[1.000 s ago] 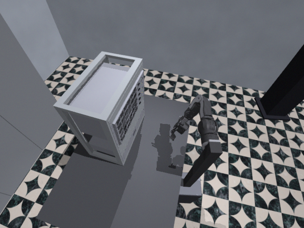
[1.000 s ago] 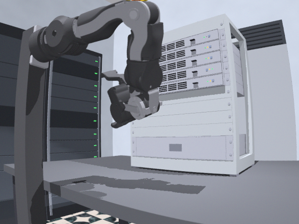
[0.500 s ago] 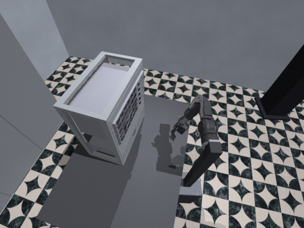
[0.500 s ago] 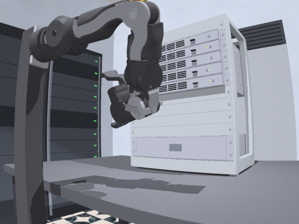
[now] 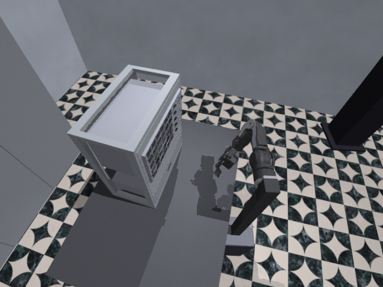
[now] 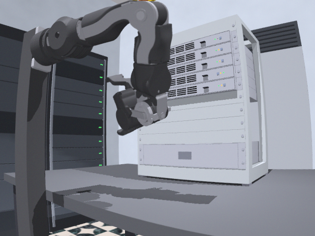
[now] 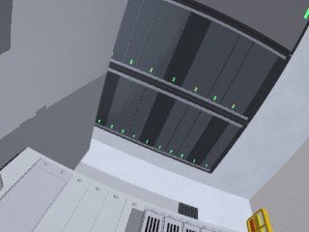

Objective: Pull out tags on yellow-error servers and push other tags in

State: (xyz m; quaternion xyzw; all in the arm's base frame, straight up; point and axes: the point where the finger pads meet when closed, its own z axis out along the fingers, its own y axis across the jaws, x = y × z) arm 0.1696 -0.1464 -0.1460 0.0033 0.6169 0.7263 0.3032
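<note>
The dark cabinet (image 6: 76, 114) of stacked units with green lights stands behind the arm (image 6: 107, 22), off to the side of the white rack (image 5: 102, 136); a second black cabinet (image 5: 355, 114) stands on the far side of the floor. Nothing lies between the gripper (image 5: 218, 168) and the rack's front.

The rack stands on a grey table (image 6: 229, 203), well apart from the gripper. It holds five servers (image 6: 203, 63) in its upper bays and blank white panels below. Each server carries a dark information tag (image 6: 203, 44) near the middle of its face; from here all appear flush. Yellow lights show on several of the lower servers, though which ones exactly I cannot tell at this size.

The gripper hangs above the table with its jaws fully apart and nothing between them.

The floor (image 5: 309, 200) is tiled in dark green and cream stars; the walls are plain grey.
</note>
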